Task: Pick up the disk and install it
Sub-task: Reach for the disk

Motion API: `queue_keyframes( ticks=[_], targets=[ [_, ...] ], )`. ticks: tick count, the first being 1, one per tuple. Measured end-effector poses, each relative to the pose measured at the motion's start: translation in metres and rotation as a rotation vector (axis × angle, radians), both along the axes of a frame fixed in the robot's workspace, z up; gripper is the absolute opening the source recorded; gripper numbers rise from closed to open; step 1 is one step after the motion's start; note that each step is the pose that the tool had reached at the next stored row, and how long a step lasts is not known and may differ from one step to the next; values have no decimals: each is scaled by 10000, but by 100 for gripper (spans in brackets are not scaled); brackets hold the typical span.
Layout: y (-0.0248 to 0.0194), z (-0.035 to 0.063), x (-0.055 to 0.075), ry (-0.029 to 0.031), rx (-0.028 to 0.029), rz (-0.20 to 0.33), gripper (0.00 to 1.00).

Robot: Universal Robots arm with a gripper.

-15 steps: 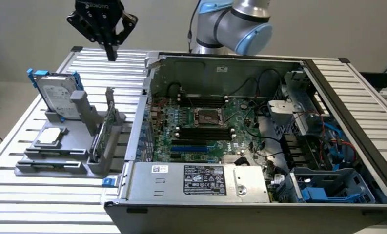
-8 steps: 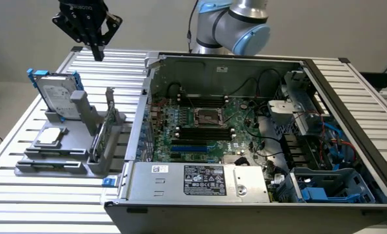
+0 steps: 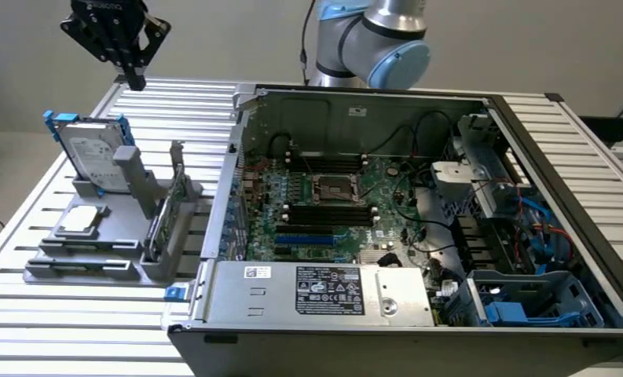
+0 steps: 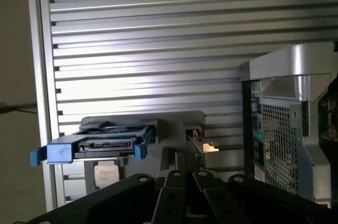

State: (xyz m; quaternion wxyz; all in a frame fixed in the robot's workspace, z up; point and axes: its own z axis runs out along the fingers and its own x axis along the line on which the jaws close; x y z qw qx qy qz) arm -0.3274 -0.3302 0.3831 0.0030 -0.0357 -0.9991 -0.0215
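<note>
The disk (image 3: 89, 151) is a silver-grey hard drive with a white label and blue carrier rails. It stands upright in a grey holder (image 3: 107, 236) at the exterior view's left. My black gripper (image 3: 133, 80) hangs in the air above and behind the disk, apart from it, fingers shut on nothing. In the wrist view I look down on the disk's connector edge (image 4: 100, 146) between its blue rail ends. The closed fingertips of the gripper (image 4: 186, 167) show beside it.
An open computer case (image 3: 416, 212) with motherboard and cables takes up the middle and the exterior view's right; its rear corner (image 4: 288, 129) shows at the wrist. A square silver processor chip and an upright green card (image 3: 167, 210) share the holder. The slatted metal table (image 3: 38, 314) lies underneath.
</note>
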Motion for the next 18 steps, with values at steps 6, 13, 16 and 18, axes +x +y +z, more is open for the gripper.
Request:
queue_keyframes(
  ticks=[6, 13, 16, 18],
  targets=[
    [115, -9, -260, 0, -130, 3, 11],
    [152, -33, -579, 2, -305, 3, 11],
    [154, -47, -712, 4, -363, 4, 11],
    [156, -57, -806, 5, -404, 3, 11]
  ],
)
